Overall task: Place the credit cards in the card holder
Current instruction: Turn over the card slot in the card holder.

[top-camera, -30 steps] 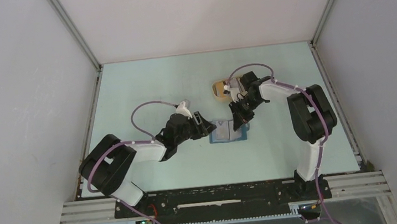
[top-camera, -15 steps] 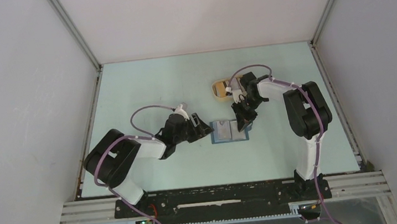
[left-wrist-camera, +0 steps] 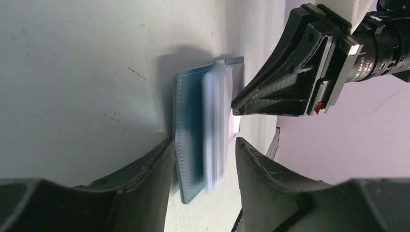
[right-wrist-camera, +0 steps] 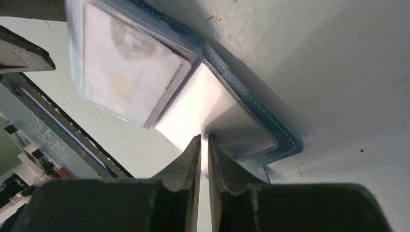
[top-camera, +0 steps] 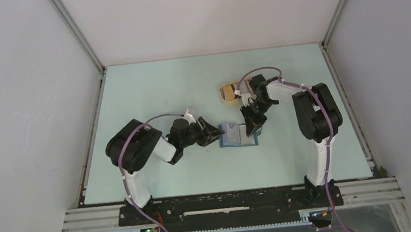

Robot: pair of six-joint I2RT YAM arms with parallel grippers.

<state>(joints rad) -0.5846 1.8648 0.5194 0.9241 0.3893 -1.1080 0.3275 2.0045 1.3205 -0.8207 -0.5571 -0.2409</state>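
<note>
Over the last second the left arm has folded its elbow in toward the middle of the table (top-camera: 154, 92). The left pincer (top-camera: 212, 134) has settled at the 9 o'clock edge of the card holder (top-camera: 230, 138). Its jaws are open and stand on both sides of that edge: one finger touches the blue cover, the other is just apart from the clear sleeves (left-wrist-camera: 217, 121). So it brackets the holder but does not squeeze it.

The right pincer (top-camera: 248, 125) has hardly moved. It is over the 3 o'clock half of the holder, closed with no card edge between its fingers, its tips over the middle of the white inside of that half. Whether that white is a card already in a pocket I cannot tell. A card (right-wrist-camera: 123, 72) already sits in the sleeves of the other half.

The holder has stayed about in place, lying open a little right of the table's middle, with the tan tray (top-camera: 226, 92) near its 12 o'clock.

For the task I judge this as the insertion step. The left side is now placed to stop the holder from sliding while the right one pushes a card in, and whether the push itself is finished I cannot tell.
</note>
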